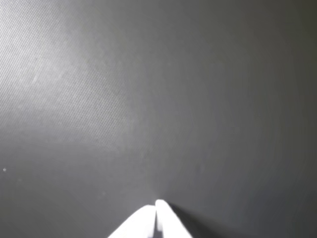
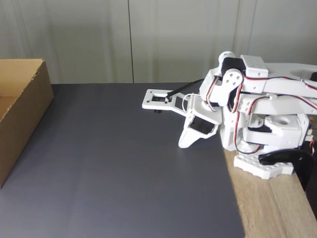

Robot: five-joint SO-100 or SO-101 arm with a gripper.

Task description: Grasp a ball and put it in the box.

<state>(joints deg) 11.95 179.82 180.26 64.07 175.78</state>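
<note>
The brown cardboard box point(image 2: 20, 106) stands at the left edge of the fixed view, its top open. The ball is out of view. My white arm is folded up at the right of the table, and the gripper point(image 2: 184, 144) points nearly level out over the dark mat, far to the right of the box. In the wrist view the two white fingertips point(image 1: 156, 204) meet at the bottom edge with nothing between them, so the gripper is shut and holds nothing.
A dark grey mat point(image 2: 119, 168) covers most of the table. Bare wooden tabletop point(image 2: 272, 208) shows at the right, where the arm's base point(image 2: 267, 166) is fixed. A pale wall stands behind.
</note>
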